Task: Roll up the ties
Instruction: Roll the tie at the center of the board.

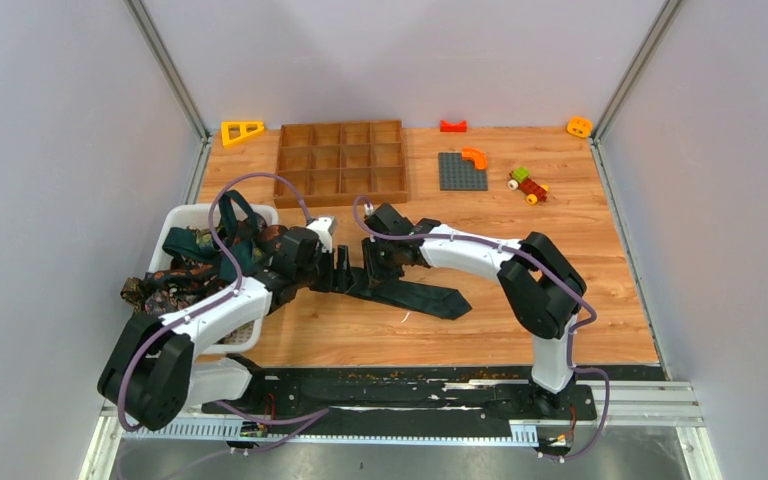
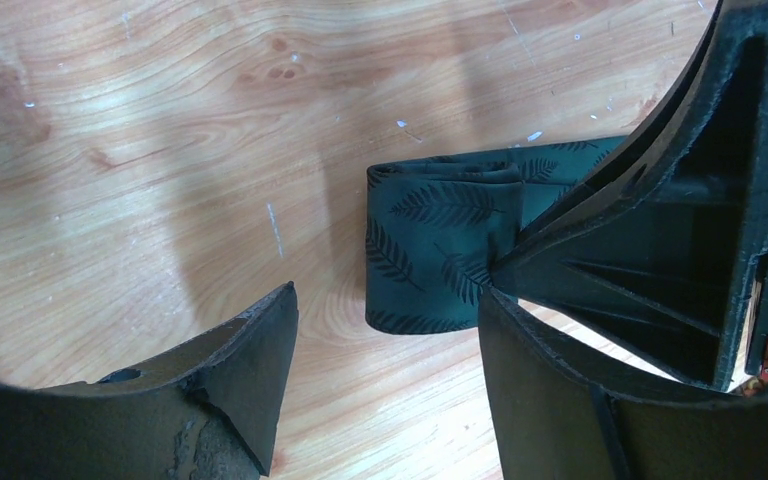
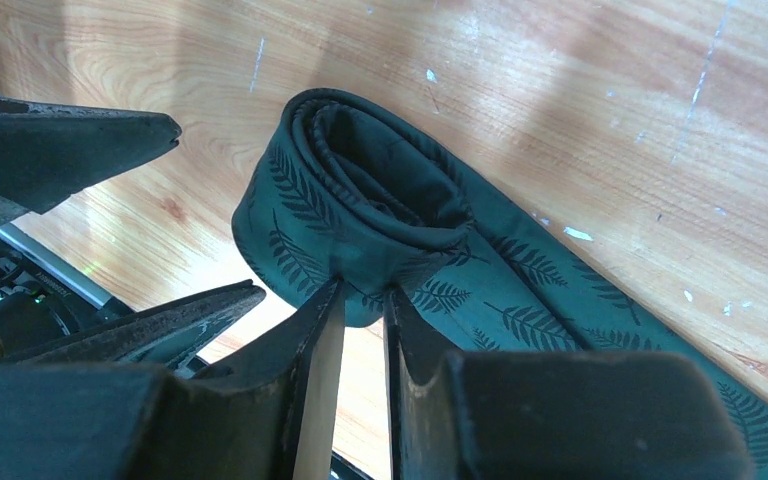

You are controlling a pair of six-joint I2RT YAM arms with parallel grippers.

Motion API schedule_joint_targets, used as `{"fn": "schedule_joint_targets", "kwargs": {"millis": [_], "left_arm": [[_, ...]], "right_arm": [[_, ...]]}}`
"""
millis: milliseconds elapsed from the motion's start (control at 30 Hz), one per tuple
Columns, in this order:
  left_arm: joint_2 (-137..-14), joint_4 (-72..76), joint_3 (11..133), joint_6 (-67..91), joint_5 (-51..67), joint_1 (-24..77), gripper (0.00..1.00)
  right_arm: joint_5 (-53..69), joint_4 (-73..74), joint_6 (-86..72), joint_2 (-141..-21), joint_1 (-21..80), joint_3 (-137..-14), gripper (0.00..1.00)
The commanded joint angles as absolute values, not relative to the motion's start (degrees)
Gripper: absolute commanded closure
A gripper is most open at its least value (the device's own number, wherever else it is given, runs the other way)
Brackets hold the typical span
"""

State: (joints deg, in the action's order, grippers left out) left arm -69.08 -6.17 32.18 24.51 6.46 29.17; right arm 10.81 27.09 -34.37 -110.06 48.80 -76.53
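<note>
Dk green fern-print tie [image 3: 360, 190] — end rolled loosely, rest lying flat; other ties [image 1: 165, 288] heaped far left.

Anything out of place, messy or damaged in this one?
Yes. Ties spill over the rim of the white basket rather than lying inside. The green tie's roll, pinched by the right pincer, is loose and lopsided, its layers gaping. Brownish crumbs dot the black base strip at the near edge.

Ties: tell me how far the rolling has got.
Done: the green tie has a few turns rolled at one end. In hand: the right gripper pinches that roll; the left gripper stands open beside it. Left: its long tail lies flat, and more ties sit in the white basket.
</note>
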Motion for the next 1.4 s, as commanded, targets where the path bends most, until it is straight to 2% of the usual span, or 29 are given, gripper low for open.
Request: {"fn": "schedule_joint_targets", "kwargs": {"millis": [0,567,767,900,1100,1367], "left_arm": [[-70.47,-2.54,32.02,24.18,8.16,28.82,0.27],[-77.21,5.44,31.72,24.01,13.80,28.68,0.29],[-81.33,8.87,31.70,24.12,16.39,27.97,0.34],[-83.47,11.14,31.30,24.94,18.89,27.73,0.41],[-85.38,12.80,31.02,26.45,21.59,27.62,0.62],[-84.79,6.57,32.14,24.93,14.35,27.76,0.71]], "right_arm": [[9.29,25.68,-33.48,-110.21,48.13,-75.65,0.78],[9.87,23.95,-33.40,-110.61,47.15,-72.84,0.79],[9.96,23.99,-33.26,-110.35,46.94,-72.81,0.79],[10.07,23.99,-33.17,-109.96,46.59,-72.68,0.79],[9.87,24.40,-32.74,-108.37,46.30,-72.21,0.79],[8.31,24.17,-30.90,-104.28,44.87,-68.79,0.78]]}}
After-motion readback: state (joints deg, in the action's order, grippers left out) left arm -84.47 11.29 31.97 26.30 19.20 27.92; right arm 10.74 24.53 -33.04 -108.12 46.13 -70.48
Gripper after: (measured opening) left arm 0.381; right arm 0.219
